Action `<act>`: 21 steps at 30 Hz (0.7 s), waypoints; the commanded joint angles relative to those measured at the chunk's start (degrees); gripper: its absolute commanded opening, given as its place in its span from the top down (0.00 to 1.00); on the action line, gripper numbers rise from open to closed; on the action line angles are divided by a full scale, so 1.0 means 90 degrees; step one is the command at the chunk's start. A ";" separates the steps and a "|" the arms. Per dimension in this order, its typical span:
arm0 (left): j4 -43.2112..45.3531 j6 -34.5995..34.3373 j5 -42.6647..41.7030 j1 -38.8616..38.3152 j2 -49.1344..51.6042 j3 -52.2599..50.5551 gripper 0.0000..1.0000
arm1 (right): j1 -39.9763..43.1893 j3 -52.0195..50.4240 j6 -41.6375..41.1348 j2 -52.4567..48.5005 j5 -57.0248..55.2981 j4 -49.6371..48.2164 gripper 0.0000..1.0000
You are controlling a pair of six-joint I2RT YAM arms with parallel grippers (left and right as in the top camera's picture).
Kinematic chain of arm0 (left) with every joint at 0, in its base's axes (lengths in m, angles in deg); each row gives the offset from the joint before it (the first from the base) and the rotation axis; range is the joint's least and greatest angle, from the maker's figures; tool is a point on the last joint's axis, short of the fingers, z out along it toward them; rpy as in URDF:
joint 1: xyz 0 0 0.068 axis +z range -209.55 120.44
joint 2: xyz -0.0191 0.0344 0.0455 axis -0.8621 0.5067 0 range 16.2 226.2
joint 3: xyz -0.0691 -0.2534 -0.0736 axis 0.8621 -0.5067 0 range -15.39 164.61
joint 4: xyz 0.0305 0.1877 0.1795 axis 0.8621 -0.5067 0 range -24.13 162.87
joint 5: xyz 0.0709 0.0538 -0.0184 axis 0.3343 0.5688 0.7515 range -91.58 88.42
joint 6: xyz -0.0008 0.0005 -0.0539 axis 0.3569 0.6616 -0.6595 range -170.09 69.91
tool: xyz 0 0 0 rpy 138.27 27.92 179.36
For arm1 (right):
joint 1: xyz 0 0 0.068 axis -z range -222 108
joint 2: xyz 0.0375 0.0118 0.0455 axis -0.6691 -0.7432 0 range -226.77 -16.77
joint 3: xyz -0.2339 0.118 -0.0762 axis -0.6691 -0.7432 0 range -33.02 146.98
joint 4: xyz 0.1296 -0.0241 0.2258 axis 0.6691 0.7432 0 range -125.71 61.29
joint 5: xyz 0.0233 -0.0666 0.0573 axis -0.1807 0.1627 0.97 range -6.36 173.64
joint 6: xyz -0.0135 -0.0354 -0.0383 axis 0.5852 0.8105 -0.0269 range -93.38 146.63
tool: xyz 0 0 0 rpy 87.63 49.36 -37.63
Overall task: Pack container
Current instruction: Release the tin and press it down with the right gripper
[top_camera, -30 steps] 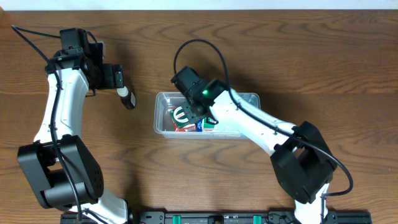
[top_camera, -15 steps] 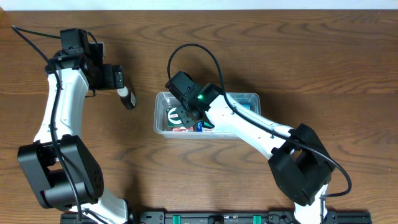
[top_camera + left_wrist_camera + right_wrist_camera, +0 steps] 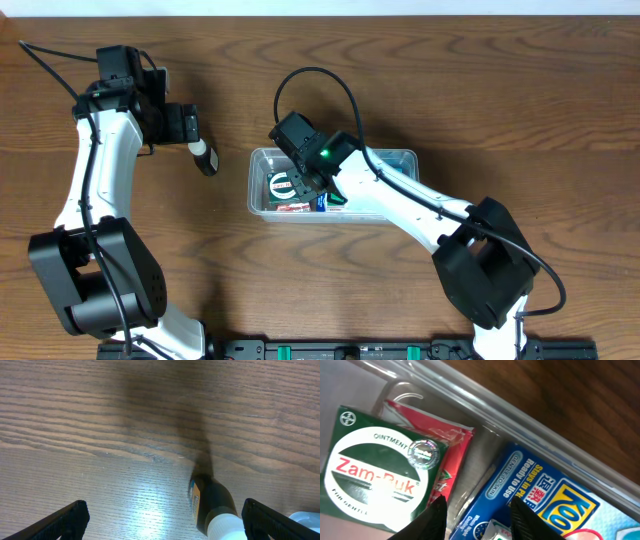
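The clear container (image 3: 400,154) lies at the table's middle; its wall shows in the right wrist view (image 3: 470,402). In its left end lie a green Zam-Buk tin (image 3: 283,186) (image 3: 375,475), a red packet (image 3: 456,442) and a blue packet (image 3: 555,495). My right gripper (image 3: 303,178) (image 3: 475,520) is low inside that end, jaws a little apart over the blue packet, with a small white-green box edge between them. My left gripper (image 3: 194,127) (image 3: 162,520) is wide open well above the table. A black bottle with a white cap (image 3: 205,157) (image 3: 212,507) stands beside its right finger.
The right half of the container is largely hidden under my right arm (image 3: 400,200). Bare wooden table (image 3: 520,90) lies all round the container and the bottle.
My right gripper has shifted a little to the left inside the container's left end. The left arm and the bottle have not moved.
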 commanded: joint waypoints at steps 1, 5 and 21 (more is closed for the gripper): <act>-0.0024 -0.0010 0.0078 0.0022 0.0066 -0.0039 0.02 | 0.0029 -0.0044 -0.0095 -0.0223 -0.0131 -0.0010 0.61; -0.0024 -0.0010 0.0078 0.0019 0.0066 -0.0039 0.02 | 0.0029 -0.0041 -0.0090 -0.0250 -0.0134 -0.0046 0.67; -0.0024 -0.0010 0.0078 0.0022 0.0066 -0.0039 0.02 | 0.0034 -0.0041 -0.0141 -0.0301 -0.0255 -0.0192 0.94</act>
